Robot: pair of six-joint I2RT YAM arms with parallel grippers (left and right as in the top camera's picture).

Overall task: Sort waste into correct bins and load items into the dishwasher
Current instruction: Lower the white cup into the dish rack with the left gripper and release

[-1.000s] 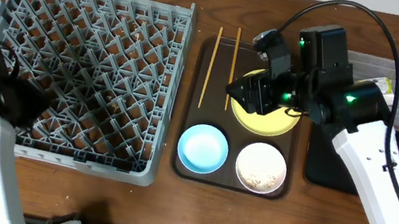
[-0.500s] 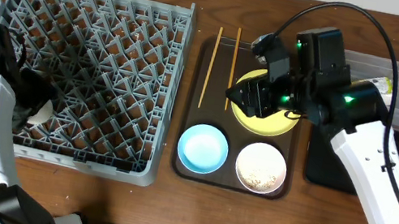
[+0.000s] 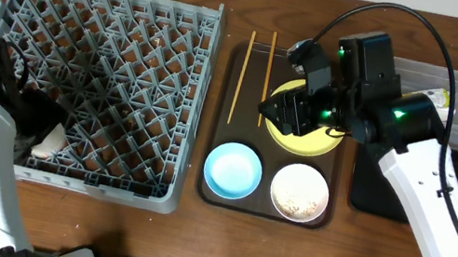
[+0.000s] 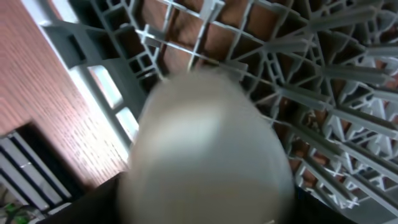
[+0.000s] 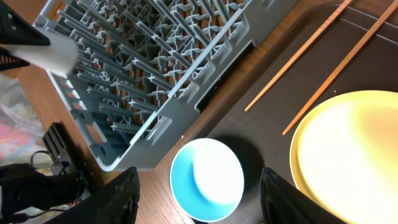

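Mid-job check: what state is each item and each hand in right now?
white cup: inside the dish rack, by the left hand
blue bowl: upright, empty
white bowl: upright, holding rice
yellow plate: flat on the brown tray
chopsticks: side by side on the tray
right hand: open, empty
left hand: open or shut unclear

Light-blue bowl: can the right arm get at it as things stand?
Probably yes. The right gripper hangs open over the brown tray, and the light-blue bowl lies uncovered close by, apart from the white bowl and chopsticks.
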